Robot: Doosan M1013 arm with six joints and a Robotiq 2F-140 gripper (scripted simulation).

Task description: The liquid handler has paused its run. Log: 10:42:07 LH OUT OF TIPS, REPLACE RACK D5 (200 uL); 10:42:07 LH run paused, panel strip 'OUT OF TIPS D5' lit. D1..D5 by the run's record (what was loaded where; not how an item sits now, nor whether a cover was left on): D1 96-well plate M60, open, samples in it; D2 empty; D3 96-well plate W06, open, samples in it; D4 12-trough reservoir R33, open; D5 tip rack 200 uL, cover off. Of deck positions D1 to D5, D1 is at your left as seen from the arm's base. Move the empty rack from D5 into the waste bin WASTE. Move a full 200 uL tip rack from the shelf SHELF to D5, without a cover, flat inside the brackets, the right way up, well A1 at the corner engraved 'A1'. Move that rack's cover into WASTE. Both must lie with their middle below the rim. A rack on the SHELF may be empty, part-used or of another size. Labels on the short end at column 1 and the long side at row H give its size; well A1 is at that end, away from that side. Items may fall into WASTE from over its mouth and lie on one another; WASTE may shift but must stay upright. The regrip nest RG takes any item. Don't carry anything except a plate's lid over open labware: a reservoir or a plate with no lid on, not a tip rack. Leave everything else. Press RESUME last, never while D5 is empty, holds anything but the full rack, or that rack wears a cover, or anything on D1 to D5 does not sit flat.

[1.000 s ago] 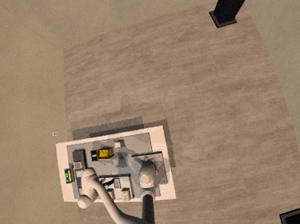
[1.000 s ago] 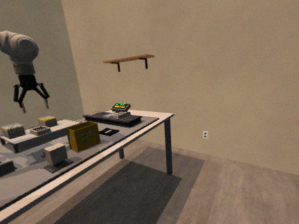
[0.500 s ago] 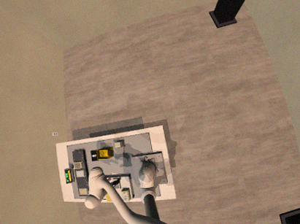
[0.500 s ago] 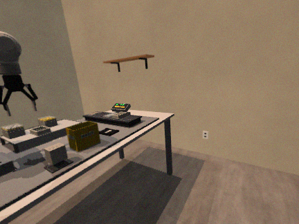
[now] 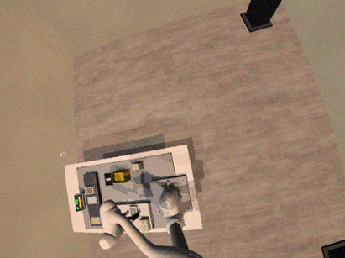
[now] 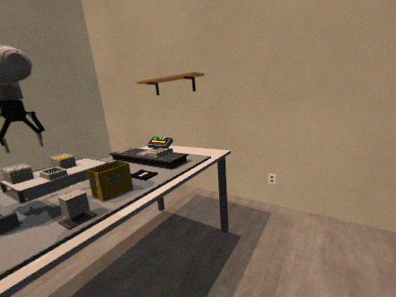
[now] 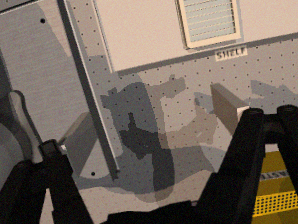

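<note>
- Our pincer (image 6: 21, 133) hangs high above the worktop (image 6: 202, 161), its fingers spread wide with nothing between them; we judge it is held up there to travel freely over the items below.
- The wrist view looks straight down on a pale raised platform labelled SHELF (image 7: 150, 35). One trough reservoir (image 7: 210, 21) shows at its edge, channels up, and we cannot tell from here whether it is full or covered.
- The exterior view shows three items in a row on that platform (image 6: 41, 181), near the worktop's left end. One of them (image 6: 62, 159) has a yellow top; sizes and labels are too small to read.
- The yellow waste bin (image 6: 110, 180) stands upright near the worktop's middle, open mouth up, so items can fall in from above.
- The liquid handler deck (image 6: 148, 157) lies dark and low toward the worktop's far corner, with its lit panel (image 6: 159, 141) just behind it. D5 and its empty rack cannot be picked out clearly.
- A small grey block on a dark base (image 6: 74, 206) stands near the front edge; we take it for the regrip nest, but cannot confirm it.
- A thin rail (image 7: 87, 90) crosses the perforated surface under the pincer; it could catch a low pass.
</note>
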